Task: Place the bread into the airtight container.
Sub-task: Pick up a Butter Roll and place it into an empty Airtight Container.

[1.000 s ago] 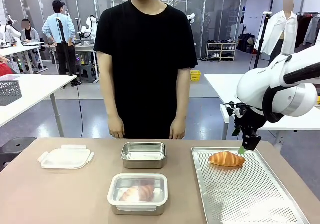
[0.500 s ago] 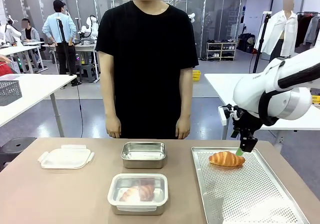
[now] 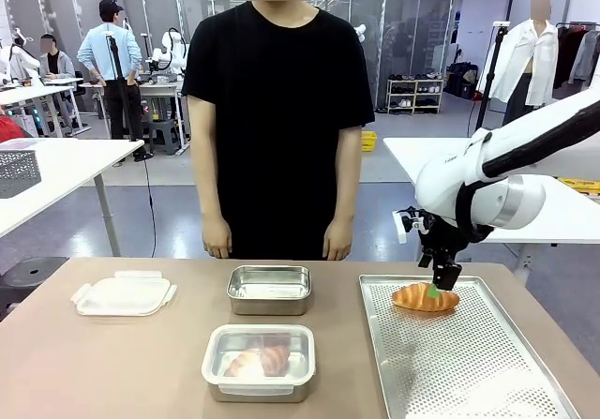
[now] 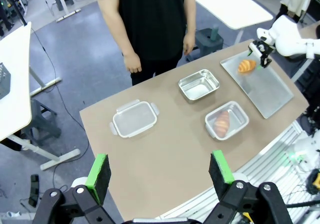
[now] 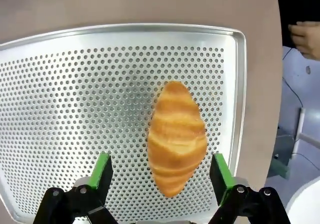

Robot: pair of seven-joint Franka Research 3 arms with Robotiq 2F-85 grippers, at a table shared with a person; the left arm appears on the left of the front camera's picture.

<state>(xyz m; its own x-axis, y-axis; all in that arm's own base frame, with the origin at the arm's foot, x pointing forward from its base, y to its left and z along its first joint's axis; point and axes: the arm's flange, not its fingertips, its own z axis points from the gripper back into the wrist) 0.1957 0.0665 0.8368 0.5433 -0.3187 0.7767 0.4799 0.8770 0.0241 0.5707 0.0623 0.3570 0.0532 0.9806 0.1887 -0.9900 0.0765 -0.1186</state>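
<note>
Right gripper point(image 5: 161, 173) jaws wide, green pads point(image 5: 102, 171) either side of the croissant point(image 5: 176, 139), a gap on both sides, no contact visible. In the right wrist view the croissant lies with its long axis 12 to 6 o'clock and its lower end between the pads. In the front view the right gripper point(image 3: 442, 283) points down just over the croissant point(image 3: 426, 297), which sits on the perforated metal tray point(image 3: 469, 363) toward the tray's 11 o'clock corner. The tray takes up the table's 3 to 5 o'clock side. Left gripper point(image 4: 159, 170) jaws wide too, nothing between them, high above the table's near edge. At table centre is the empty steel container point(image 3: 270, 290), open. At its 6 o'clock and just beside it is a second container point(image 3: 259, 363) with another croissant inside, seen through what looks like a clear cover. At 9 o'clock of the empty one, well apart, a loose lid point(image 3: 123, 294) lies flat. A person point(image 3: 277, 110) stands at 12 o'clock beyond the table, arms hanging down.
</note>
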